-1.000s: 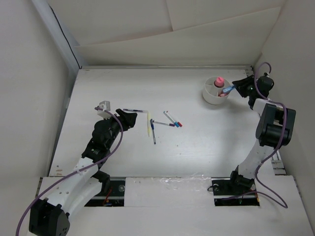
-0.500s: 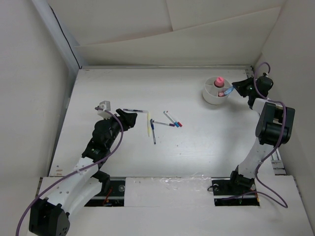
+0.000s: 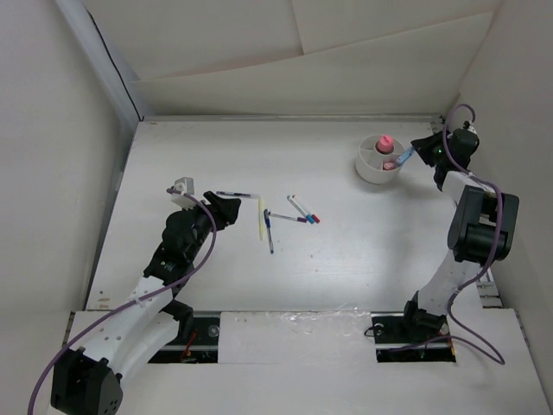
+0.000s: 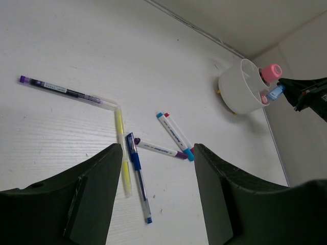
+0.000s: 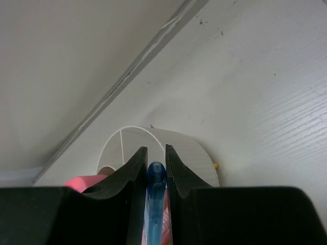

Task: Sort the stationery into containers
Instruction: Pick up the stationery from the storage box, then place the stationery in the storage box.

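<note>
Right gripper (image 3: 423,150) clamping blue pen (image 3: 404,156), drifting slightly right and far since a second ago. Pen tip still hanging over tub (image 3: 370,170) right rim; release pending. Left gripper (image 4: 157,149) staying apart, idling over loose pens (image 4: 173,133), mid desk (image 4: 76,46).

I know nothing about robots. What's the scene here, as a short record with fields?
Container: round white tub, divided, pink-capped glue stick inside
Right fingers: shut on a light blue pen, tip at the tub's rim
Left fingers: open, holding nothing
Loose on table: yellow pen, dark blue pen, long purple-capped pen, others
</note>
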Controlling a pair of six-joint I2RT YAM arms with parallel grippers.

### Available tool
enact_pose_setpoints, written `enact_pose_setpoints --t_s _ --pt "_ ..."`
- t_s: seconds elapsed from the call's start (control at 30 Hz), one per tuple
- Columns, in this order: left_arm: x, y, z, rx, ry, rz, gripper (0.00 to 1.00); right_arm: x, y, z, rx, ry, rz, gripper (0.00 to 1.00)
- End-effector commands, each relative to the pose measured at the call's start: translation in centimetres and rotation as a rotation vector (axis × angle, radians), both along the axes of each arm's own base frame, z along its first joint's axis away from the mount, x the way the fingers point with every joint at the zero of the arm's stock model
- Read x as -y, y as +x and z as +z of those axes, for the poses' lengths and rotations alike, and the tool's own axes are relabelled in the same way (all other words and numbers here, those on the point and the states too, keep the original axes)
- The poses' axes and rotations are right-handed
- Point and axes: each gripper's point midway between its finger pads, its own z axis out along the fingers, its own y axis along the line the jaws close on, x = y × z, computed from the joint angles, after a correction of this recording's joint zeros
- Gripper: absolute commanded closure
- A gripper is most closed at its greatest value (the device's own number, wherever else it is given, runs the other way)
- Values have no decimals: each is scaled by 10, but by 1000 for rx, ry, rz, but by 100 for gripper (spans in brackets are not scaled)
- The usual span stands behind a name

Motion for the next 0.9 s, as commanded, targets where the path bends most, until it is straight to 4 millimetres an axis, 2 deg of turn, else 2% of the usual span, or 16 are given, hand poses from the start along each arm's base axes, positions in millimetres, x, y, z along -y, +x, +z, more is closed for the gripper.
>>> enact_pose_setpoints --t_s 0.0,0.07,0.13,0.17,0.2,0.23,0.3,0.4,0.43,0.5,0.67,0.83,0.87 --pt "1 3 29 81 -38 3 46 -11 9 47 69 -153 -26 100" --pt "1 3 29 81 -38 3 46 -19 9 43 30 -217 -47 100" --pt "1 3 29 81 -38 3 46 -24 11 51 29 -272 -62 100" --pt "1 3 29 81 -38 3 46 -27 10 45 1 -291 -68 100" --pt "1 3 29 81 -38 3 46 -33 13 50 7 -320 -86 100" --pt "1 3 29 81 -38 3 46 -34 13 44 -25 -346 -93 100" --pt "1 3 29 81 -38 3 46 -37 13 45 -43 -396 -153 100" --pt "1 3 29 81 -38 3 46 -36 11 40 -92 -439 -206 100" --pt "1 3 29 81 -38 3 46 -33 12 47 -87 -452 -241 100" --pt "1 3 29 81 -38 3 46 -27 8 43 -112 -464 -267 100" --pt "1 3 29 81 -38 3 46 -23 3 51 -134 -524 -374 100" --pt "1 3 29 81 -38 3 46 -24 -3 53 -156 -566 -428 98" --pt "1 3 29 81 -38 3 46 -30 0 52 -155 -568 -417 98"
